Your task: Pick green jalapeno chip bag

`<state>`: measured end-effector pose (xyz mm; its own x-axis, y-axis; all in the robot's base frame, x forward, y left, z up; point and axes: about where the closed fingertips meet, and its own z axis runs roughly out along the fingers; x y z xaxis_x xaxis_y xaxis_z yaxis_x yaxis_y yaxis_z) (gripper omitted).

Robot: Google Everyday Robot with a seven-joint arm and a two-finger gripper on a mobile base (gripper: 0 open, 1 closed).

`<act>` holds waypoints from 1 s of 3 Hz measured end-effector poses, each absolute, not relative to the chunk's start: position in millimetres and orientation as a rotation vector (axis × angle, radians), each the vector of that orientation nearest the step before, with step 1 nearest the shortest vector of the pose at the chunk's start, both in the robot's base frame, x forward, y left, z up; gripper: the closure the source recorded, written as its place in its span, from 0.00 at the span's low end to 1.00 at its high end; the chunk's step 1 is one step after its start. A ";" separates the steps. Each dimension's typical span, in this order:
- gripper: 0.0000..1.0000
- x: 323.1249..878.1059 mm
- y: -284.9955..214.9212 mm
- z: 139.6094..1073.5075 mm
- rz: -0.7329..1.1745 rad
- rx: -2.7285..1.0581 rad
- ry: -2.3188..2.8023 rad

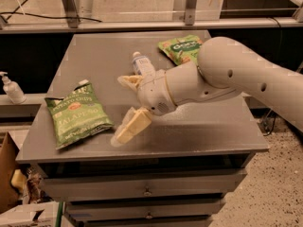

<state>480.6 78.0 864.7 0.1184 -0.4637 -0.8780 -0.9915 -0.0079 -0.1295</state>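
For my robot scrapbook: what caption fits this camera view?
Robot's open tool hovers beside the green jalapeno chip bag on a gray table.

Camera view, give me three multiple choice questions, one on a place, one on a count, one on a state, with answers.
1. Where on the table does the green jalapeno chip bag lie?
A) front left
B) back right
C) middle

2. How many snack bags are on the table?
A) one
B) two
C) four

3. The end effector, just right of that bag, is:
A) open and empty
B) shut on the bag
C) shut and empty

1 A, it lies by the front left edge.
2 B, that bag plus a brighter green snack bag at the back.
3 A, its fingers are spread with nothing between.
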 end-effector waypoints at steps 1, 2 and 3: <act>0.00 487.7 98.8 857.6 0.813 -1.518 1.469; 0.00 487.3 119.3 842.3 0.807 -1.493 1.498; 0.00 488.8 135.9 829.4 0.802 -1.469 1.530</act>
